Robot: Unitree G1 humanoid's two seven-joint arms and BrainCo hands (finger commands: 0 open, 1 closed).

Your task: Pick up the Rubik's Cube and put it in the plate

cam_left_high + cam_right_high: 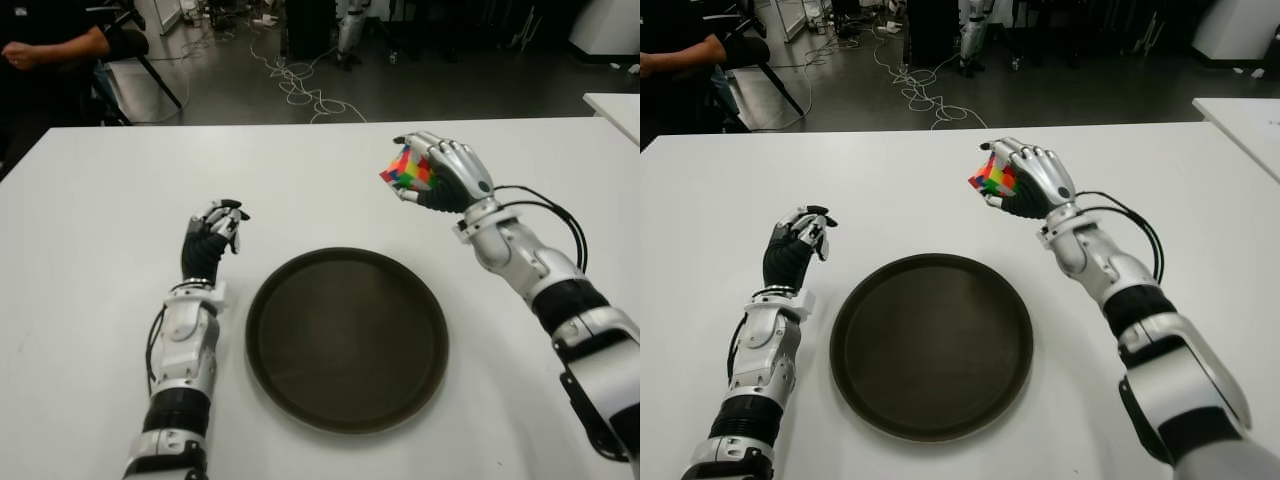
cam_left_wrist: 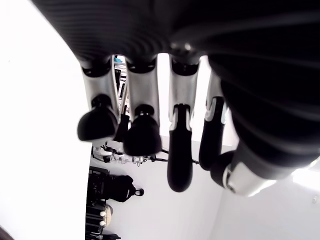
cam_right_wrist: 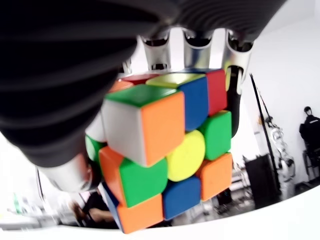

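The white surface (image 1: 100, 250) carries one item: a round dark plate (image 1: 347, 338) with a low raised rim, lying near the robot between its two arms.

The right hand (image 1: 445, 172) is raised beyond the plate's far right edge. Its fingers (image 3: 197, 47) are curled over the top of the Rubik's Cube (image 1: 406, 169), with the thumb closing from below, so the cube is pinched clear of the surface and tilted on one corner. It is not yet over the plate.

The left hand (image 1: 210, 240) shows to the left of the plate. Its fingers (image 2: 142, 135) hang loosely curled and hold nothing.

Handling assessment for the cube:
- Rigid: it appears to be hard plastic and should not deform under grip pressure.
- Light: likely well within a one-hand hold.
- Slippery: the glossy faces offer little friction, so opposing contact on two flat faces is preferable to contact on edges or corners.
- Jointed: the layers can probably rotate, so an off-centre squeeze may twist a layer and loosen the hold. Grip across the middle of opposite faces.
- Release: lower close to the plate before opening, since a hard cube may bounce or roll off the shallow rim.
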